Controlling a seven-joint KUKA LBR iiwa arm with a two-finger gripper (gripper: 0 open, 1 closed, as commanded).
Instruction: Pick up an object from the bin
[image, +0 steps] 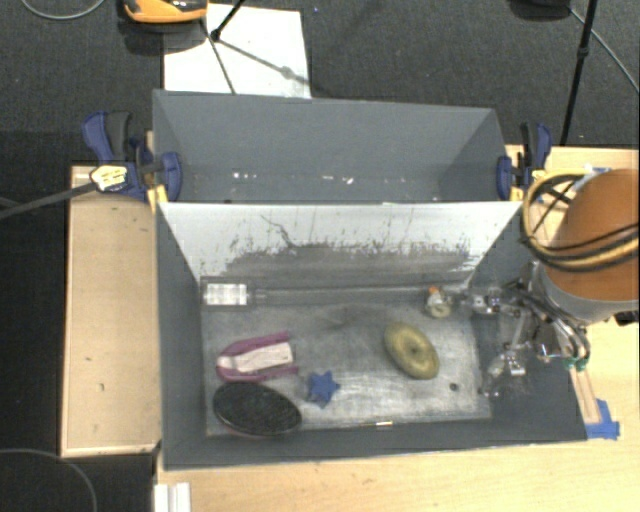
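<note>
My gripper (492, 343) hangs at the bin's right side, over the sloping right wall, open with nothing between its fingers. Close by is an olive-green ring (411, 352) lying flat on the floor, just left of the gripper. A small tan and orange piece (437, 303) rests near the back wall, up and left of the upper finger. A tiny dark speck (453, 387) lies on the floor close to the lower finger.
Farther left lie a blue star-shaped piece (321, 387), a purple and pink packet (258, 358), a black oval brush (256, 410) in the front left corner and a long clear tube along the back wall. The arm's orange cover and cables sit above the right rim.
</note>
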